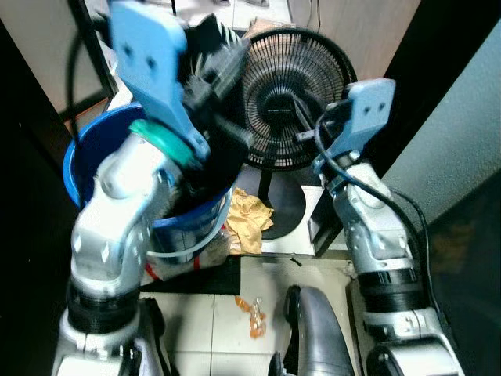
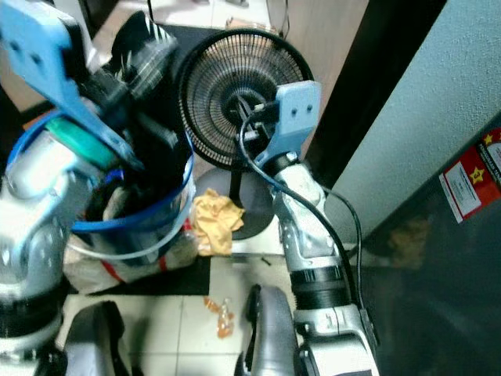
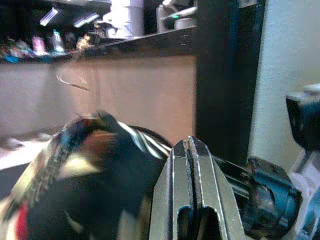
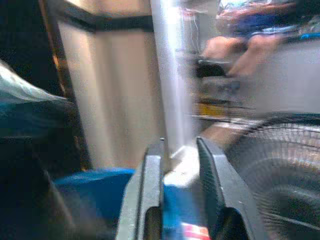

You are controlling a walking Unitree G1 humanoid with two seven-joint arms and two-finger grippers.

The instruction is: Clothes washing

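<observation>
Left gripper (image 3: pixel 191 165) raised above blue laundry bucket (image 1: pixel 82 153), fingers pressed flat together w/ no gap in left wrist view; dark striped garment (image 3: pixel 85 165) bunched just beside them, lifted up out of bucket, blurred; probably pinched in fingers near the base but actual contact pt not visible, so cannot say for certain it is gripped. Bucket on floor at robot's left front, more dark clothing (image 2: pixel 117 196) heaped inside, plastic bag (image 2: pixel 102 266) under it. Right gripper (image 4: pixel 177 160) up near the standing fan (image 1: pixel 291 86), fingers narrowly apart, nothing between them; blue bucket rim and fan grille ahead of it in right wrist view. Crumpled tan paper (image 1: pixel 249 219) on floor between bucket and fan base; small orange wrapper (image 1: pixel 250 313) on tiles nearer robot. Step in hand, by judgement: lifting garment clear of bucket for carrying to washer; early in task. To do well: lift straight up till trailing hem clears rim, slow enough not to tip bucket or drag other clothes over the edge; keep cloth away from fan grille and its cable; bring right gripper under hanging part to share load if it sags; check hold before turning, since loose fabric slips easily from a thin pinch.
</observation>
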